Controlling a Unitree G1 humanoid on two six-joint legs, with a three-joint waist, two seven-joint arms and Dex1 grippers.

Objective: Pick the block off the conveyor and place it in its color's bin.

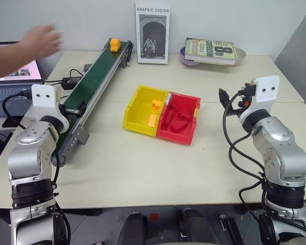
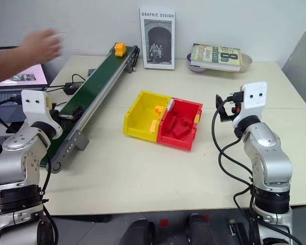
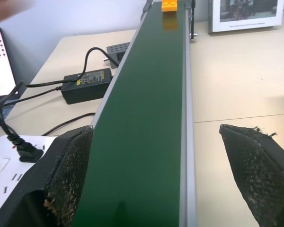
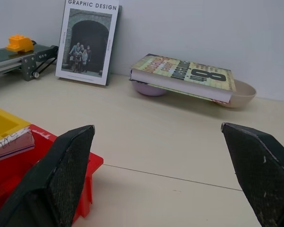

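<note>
Two hands, both empty, fingers spread wide apart. Left hand (image 3: 156, 179) hovers over the near end of the conveyor (image 1: 94, 84), pointing along the dark green belt, one finger to each side of it. Right hand (image 4: 165, 175) is held above the desk (image 1: 143, 168), on the right of the red tray (image 1: 179, 118), facing a book resting on two bowls (image 1: 210, 51).

Block (image 1: 114, 44) sits on the belt at the conveyor's far end, well apart from the left hand. Yellow bin (image 1: 143, 109) stands mid-desk, joined to the red tray; orange-yellow bricks lie in it, red bricks in the red tray.

Person's hand (image 1: 41, 41) is raised above the desk's far left corner, near a laptop (image 1: 13, 81). Power adapter (image 3: 87, 85) and cables lie beside the conveyor. "Graphic Design" book (image 1: 152, 31) stands against the wall.
</note>
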